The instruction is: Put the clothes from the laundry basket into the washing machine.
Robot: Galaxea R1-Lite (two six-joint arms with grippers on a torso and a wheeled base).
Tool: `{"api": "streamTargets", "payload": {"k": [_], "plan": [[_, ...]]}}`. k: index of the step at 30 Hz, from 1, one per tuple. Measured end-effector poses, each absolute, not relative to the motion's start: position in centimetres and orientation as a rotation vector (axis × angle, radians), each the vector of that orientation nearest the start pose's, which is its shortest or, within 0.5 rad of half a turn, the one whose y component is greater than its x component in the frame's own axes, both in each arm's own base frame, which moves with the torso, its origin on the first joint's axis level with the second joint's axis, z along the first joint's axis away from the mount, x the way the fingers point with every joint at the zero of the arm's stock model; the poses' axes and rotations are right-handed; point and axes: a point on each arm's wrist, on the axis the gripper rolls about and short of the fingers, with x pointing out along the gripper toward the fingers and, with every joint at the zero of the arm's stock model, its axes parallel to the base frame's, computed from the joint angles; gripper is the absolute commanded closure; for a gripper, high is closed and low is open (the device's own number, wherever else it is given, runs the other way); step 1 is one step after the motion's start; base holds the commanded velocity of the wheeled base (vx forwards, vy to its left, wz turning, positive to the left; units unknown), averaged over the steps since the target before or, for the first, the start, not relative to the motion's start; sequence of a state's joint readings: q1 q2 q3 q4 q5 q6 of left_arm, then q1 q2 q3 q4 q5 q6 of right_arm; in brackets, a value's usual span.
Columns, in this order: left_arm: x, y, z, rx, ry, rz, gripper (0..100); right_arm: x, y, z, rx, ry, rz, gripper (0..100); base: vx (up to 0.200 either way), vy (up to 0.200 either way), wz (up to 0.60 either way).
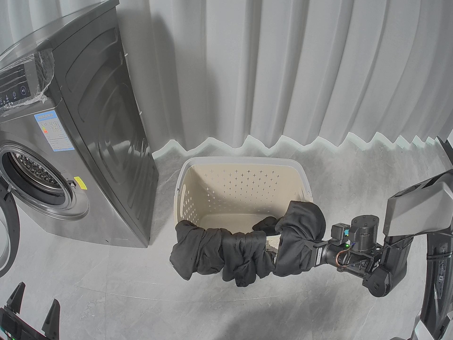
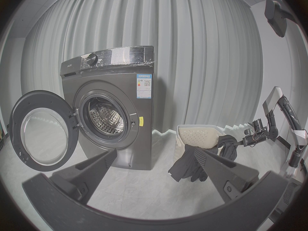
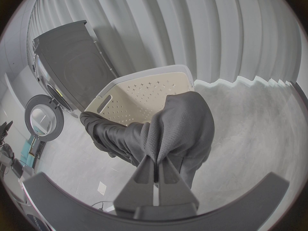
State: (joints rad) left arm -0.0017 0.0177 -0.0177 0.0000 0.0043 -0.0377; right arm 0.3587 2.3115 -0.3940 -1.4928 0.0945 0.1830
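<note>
- Your right claw (image 3: 156, 169) is clamped on a black garment (image 1: 222, 256), which drapes over the near rim of the laundry basket (image 1: 245, 160).
- Your left claw (image 2: 154, 154) is held up, fingers apart.
- The washing machine (image 1: 104, 119) stands to the laundry basket's left, its door (image 2: 41, 130) open.

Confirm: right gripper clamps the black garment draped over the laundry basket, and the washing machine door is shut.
The washing machine door is open, per the left wrist view. The rest holds: the right gripper clamps the black garment draped over the laundry basket.
</note>
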Motion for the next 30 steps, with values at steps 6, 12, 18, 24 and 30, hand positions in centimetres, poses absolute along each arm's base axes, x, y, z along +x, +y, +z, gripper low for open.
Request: {"api": "streamTargets", "payload": {"k": [6,12,18,24,30], "plan": [[-2.3,0.0,8.1,-0.038,0.000,0.002,0,28.4,11.1,-0.6,0.123,0.445,0.414,0,0.000,0.000,0.00],[-2.3,0.0,8.1,-0.038,0.000,0.003,0,28.7,11.0,-1.0,0.120,0.459,0.404,0,0.000,0.000,0.00],[-2.3,0.0,8.1,-0.038,0.000,0.003,0,29.4,10.5,-1.6,0.123,0.460,0.382,0,0.000,0.000,0.00],[-2.3,0.0,8.1,-0.038,0.000,0.003,0,30.8,10.5,-2.2,0.128,0.441,0.368,0,0.000,0.000,0.00],[-2.3,0.0,8.1,-0.038,0.000,0.003,0,31.3,10.7,-2.7,0.126,0.435,0.366,100,0.000,0.000,0.00]]}}
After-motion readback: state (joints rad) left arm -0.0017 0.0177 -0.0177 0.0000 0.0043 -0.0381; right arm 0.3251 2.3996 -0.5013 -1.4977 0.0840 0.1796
